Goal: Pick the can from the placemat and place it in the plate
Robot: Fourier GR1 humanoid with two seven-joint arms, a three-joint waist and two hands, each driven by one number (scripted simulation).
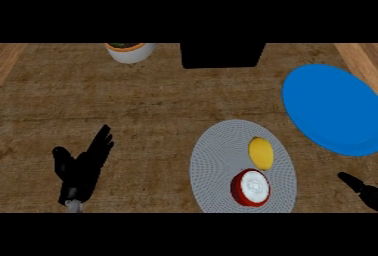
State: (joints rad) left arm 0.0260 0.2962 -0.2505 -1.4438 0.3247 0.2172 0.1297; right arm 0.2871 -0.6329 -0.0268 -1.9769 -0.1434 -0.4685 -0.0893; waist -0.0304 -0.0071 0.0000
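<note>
Just one can (251, 187), one plate (331, 108)

Right hand (359, 189) mostly off-frame.

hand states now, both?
Left hand: open, fingers straight, holding nothing.
Right hand: only partly in view at the edge, holding nothing; open or shut cannot be told.

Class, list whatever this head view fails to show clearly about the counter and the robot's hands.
- Right hand: cut off by the right edge; finger pose unreadable.
- Black box: top cut by the upper band; identity unclear.
- White pot: upper part cut off; plant barely shows.
- Can: seen from above, so its side label is hidden.
</note>
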